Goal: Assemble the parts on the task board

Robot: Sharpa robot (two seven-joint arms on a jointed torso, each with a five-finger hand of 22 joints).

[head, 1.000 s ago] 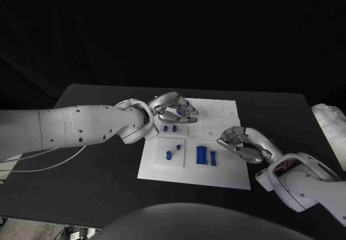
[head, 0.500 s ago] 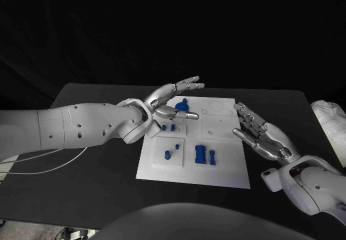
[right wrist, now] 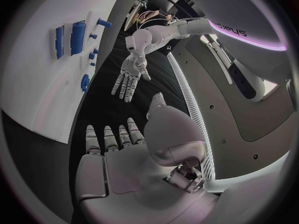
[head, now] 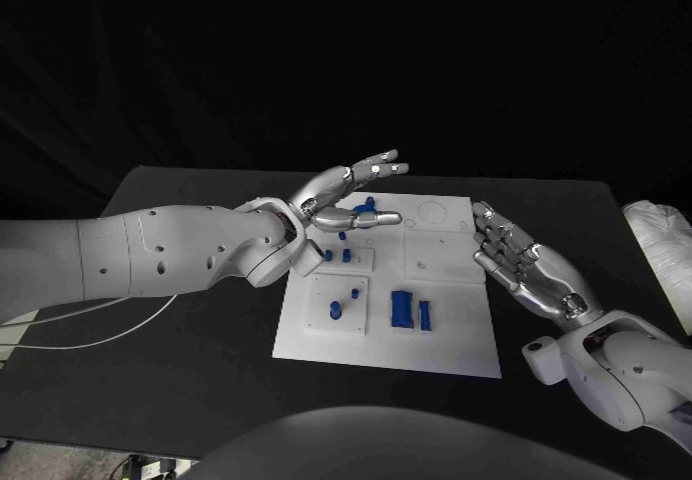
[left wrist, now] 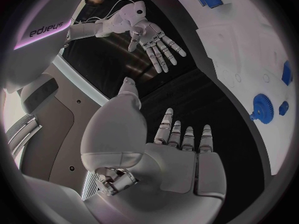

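Above black table (head: 188, 340) and task board (head: 450, 352), left hand (head: 335, 196) and right hand (head: 528, 268), fingers outstretched, apart, empty.

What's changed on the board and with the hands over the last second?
Both hands have opened and lifted. The left hand, curled over the board's far-left corner a second ago, now hovers above it with fingers spread, uncovering a blue gear that lies there. The right hand, curled at the task board's right edge, has risen off it, flat and holding nothing. The other blue parts lie where they were.
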